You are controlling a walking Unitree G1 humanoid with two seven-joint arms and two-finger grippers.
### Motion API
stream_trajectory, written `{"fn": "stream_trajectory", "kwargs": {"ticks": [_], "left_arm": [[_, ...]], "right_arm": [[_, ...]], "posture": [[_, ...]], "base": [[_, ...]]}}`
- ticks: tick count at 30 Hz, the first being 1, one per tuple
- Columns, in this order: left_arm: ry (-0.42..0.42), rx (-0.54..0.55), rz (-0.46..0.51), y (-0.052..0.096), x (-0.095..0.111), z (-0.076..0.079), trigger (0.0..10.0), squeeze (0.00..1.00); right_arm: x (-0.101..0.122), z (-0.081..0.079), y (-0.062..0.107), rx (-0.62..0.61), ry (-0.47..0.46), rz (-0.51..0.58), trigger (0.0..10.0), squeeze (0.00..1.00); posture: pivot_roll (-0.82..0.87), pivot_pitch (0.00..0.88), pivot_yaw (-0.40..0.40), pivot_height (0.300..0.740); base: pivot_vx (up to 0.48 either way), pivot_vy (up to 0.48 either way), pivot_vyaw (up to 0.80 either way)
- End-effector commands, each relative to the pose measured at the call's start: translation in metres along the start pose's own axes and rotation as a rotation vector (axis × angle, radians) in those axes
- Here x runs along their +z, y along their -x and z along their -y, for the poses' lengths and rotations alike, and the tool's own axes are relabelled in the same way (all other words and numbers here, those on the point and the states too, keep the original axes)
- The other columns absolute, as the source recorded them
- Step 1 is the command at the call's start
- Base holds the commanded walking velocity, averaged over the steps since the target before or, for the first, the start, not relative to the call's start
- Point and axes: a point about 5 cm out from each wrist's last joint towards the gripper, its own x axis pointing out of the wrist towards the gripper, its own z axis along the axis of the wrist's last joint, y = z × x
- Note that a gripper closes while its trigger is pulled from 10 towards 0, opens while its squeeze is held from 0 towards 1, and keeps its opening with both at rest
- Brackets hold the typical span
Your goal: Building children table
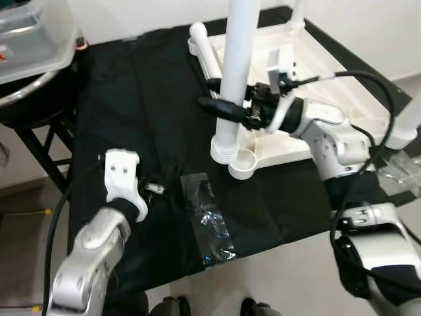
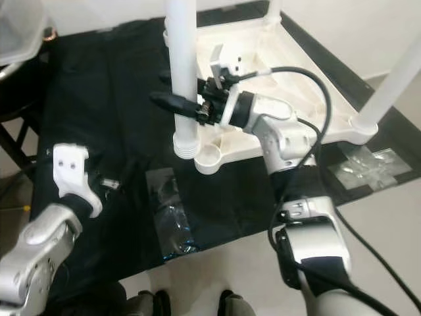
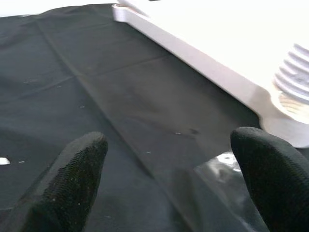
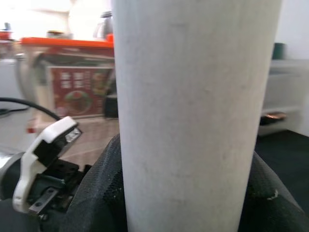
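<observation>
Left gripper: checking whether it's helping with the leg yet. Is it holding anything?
No: the left gripper hovers open over the black cloth, nothing between its fingers.

Floor: we see pale floor [image 1: 296,276] beneath us.
Cloth: we see a black cloth [image 1: 145,112] spread on a table top.
Stand: a dark stand [image 1: 39,141] holds a clear bin [image 1: 33,33] at the cloth's left edge.

Upturned children's table [image 1: 342,99] lies on cloth [image 1: 145,99], far right. Table leg [image 1: 235,72] upright at its near-left corner, right pincer [image 1: 220,108] around it. Plastic bag [image 1: 209,220] on cloth before that corner. Left pincer [image 1: 141,197] left of bag.
</observation>
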Motion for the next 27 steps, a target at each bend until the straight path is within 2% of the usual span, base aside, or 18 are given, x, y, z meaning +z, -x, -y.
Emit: {"fn": "stream_trajectory", "kwargs": {"ticks": [1, 4, 9, 13, 20, 25, 27], "left_arm": [[-0.023, -0.011, -0.004, 0.005, -0.002, 0.002, 10.0, 0.0], [-0.028, -0.021, -0.018, 0.009, -0.006, 0.007, 10.0, 0.0], [-0.049, -0.022, -0.018, 0.016, -0.007, 0.013, 10.0, 0.0], [-0.062, 0.015, 0.027, 0.015, 0.008, 0.006, 10.0, 0.0], [-0.082, 0.042, 0.051, 0.011, 0.016, -0.001, 10.0, 0.0], [-0.089, 0.056, 0.078, 0.007, 0.023, -0.003, 10.0, 0.0], [-0.089, 0.056, 0.078, 0.007, 0.023, -0.003, 10.0, 0.0]], "right_arm": [[0.0, -0.004, -0.003, 0.042, -0.002, 0.007, 10.0, 0.0], [-0.001, 0.003, -0.001, 0.035, -0.007, 0.008, 10.0, 0.0], [0.004, 0.0, 0.005, 0.105, -0.044, 0.015, 10.0, 0.0], [0.006, 0.003, 0.019, 0.106, -0.052, 0.007, 10.0, 0.0], [0.009, 0.0, 0.024, 0.154, -0.048, -0.005, 10.0, 0.0], [0.018, -0.004, 0.027, 0.251, 0.008, -0.075, 10.0, 0.0], [0.018, -0.004, 0.027, 0.251, 0.008, -0.075, 10.0, 0.0]], "posture": [[0.06, 0.325, 0.032, 0.74], [0.06, 0.355, 0.035, 0.74], [0.07, 0.377, 0.034, 0.74], [0.08, 0.41, 0.037, 0.74], [0.08, 0.424, 0.04, 0.74], [0.08, 0.424, 0.037, 0.74], [0.08, 0.424, 0.037, 0.74]], "base": [[0.0, 0.0, 0.0], [0.0, 0.0, 0.0], [0.0, 0.0, 0.0], [0.0, 0.0, 0.0], [0.0, 0.0, 0.0], [0.0, 0.0, 0.0], [0.0, 0.0, 0.0]]}}
